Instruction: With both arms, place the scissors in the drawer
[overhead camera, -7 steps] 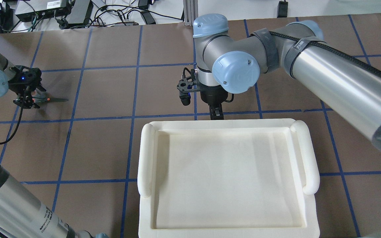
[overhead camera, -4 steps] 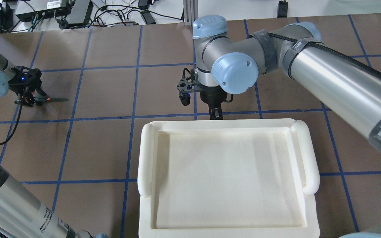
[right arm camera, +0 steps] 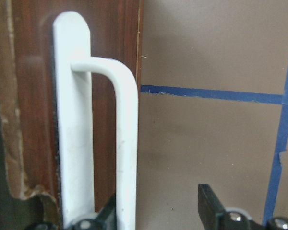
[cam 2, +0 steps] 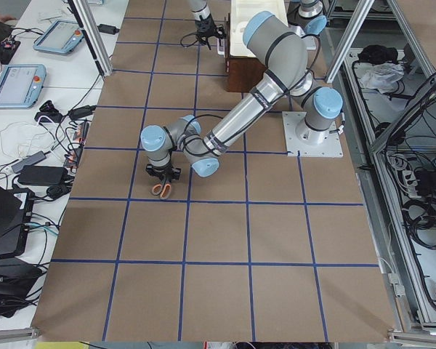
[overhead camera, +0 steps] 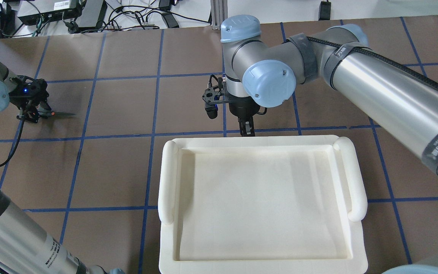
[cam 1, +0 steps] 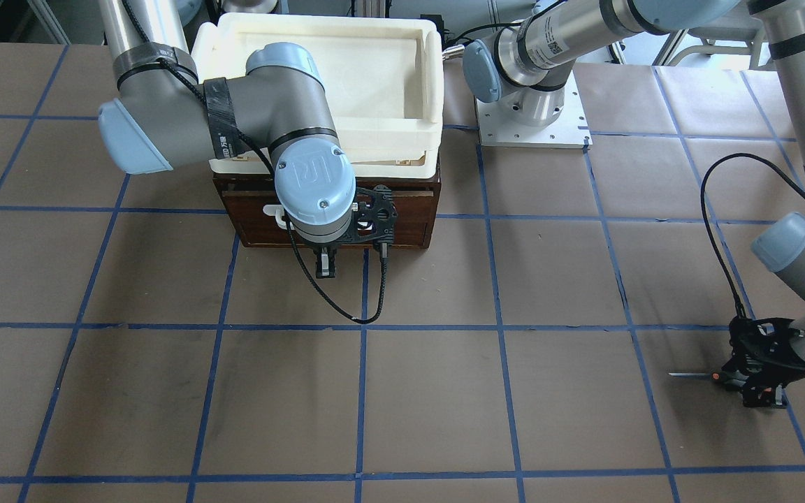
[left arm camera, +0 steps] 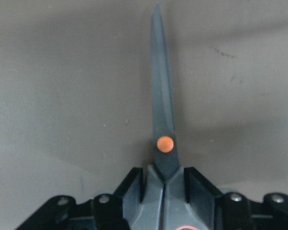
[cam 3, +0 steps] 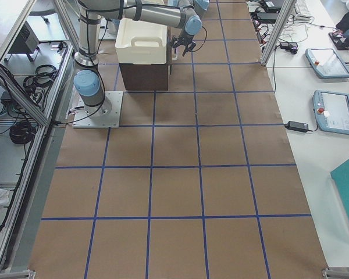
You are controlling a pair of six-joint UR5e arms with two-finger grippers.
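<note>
Right gripper (right arm camera: 158,207) stands at the front of the drawer (cam 1: 406,209), which sits shut in its dark wooden case beneath the cream tray (overhead camera: 257,141); I judge the step in hand to be pulling that drawer open. Recommended method: centre the white bar handle (right arm camera: 127,143) between my fingers, close fully on it, then draw straight out along the drawer's travel, level and without twist, far enough to expose the interior. Tool findings, right: jaws apart, the bar inside the gap, close against one finger and clear of the other, nothing gripped. Tool findings, left: left gripper (left arm camera: 164,186) is clamped on the scissors (left arm camera: 162,110), fingers pinching the grey shank just behind the orange pivot, blades together and pointing straight ahead over the brown table (cam 1: 444,391). Whether the pair is lifted or lying on the surface I cannot tell. Location: far out on my left side, well apart from the drawer. Note: this grip leaves the points leading, so I should hold them off until the opening exists.
</note>
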